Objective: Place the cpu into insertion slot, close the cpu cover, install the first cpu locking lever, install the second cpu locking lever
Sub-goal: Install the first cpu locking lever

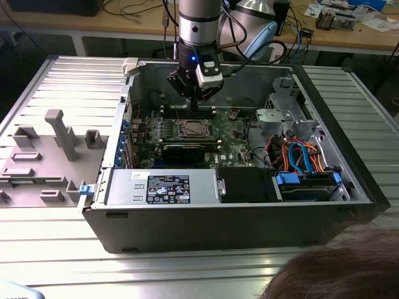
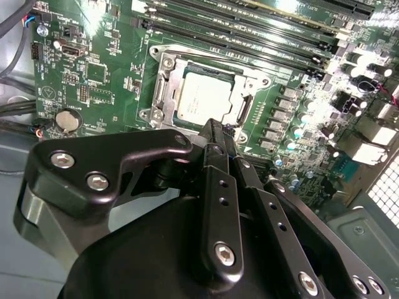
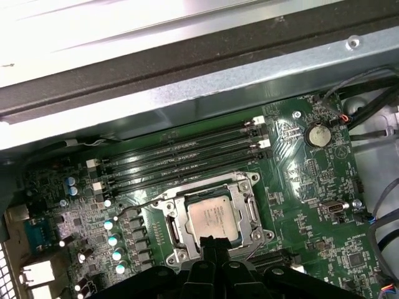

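Arm comes straight down into the open computer case (image 1: pixel 249 230), gripper (image 1: pixel 198 99) hovering just above the far edge of the insertion slot (image 3: pixel 215 215), fingers together, holding nothing. One cpu (image 2: pixel 204 99) sits in the slot, cpu cover (image 2: pixel 163 87) shut around it. Four memory slots (image 3: pixel 187 159) beside the socket on the green board (image 3: pixel 312 180)

Ribbed metal table (image 1: pixel 56 249), wooden workbench (image 1: pixel 349 34) behind, cluttered

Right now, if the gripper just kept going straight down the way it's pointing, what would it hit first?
Probably the cpu seated in the insertion slot: in both wrist views the gripper points at its near edge. Depth is unclear, so it might meet the cpu cover frame first.
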You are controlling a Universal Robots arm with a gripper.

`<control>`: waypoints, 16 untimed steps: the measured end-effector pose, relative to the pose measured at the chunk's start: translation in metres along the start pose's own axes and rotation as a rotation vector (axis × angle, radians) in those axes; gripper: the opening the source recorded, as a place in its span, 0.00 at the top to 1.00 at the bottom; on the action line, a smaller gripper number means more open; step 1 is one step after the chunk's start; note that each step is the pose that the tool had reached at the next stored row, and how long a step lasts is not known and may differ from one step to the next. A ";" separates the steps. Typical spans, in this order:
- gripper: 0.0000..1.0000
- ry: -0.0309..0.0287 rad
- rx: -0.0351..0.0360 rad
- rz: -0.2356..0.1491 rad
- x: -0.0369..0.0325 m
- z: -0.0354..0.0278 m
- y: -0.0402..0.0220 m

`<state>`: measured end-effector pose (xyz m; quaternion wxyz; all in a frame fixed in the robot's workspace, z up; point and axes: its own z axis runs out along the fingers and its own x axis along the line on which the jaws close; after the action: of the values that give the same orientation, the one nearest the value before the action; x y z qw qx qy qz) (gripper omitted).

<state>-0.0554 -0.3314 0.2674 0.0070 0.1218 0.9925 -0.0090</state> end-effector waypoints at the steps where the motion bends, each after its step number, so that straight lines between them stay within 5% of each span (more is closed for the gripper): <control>1: 0.89 0.0000 0.0000 -0.003 0.0000 0.0000 0.0000; 16: 0.89 -0.0011 -0.0011 -0.068 0.0000 0.0000 0.0000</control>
<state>-0.0554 -0.3314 0.2674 0.0073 0.0879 0.9961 -0.0088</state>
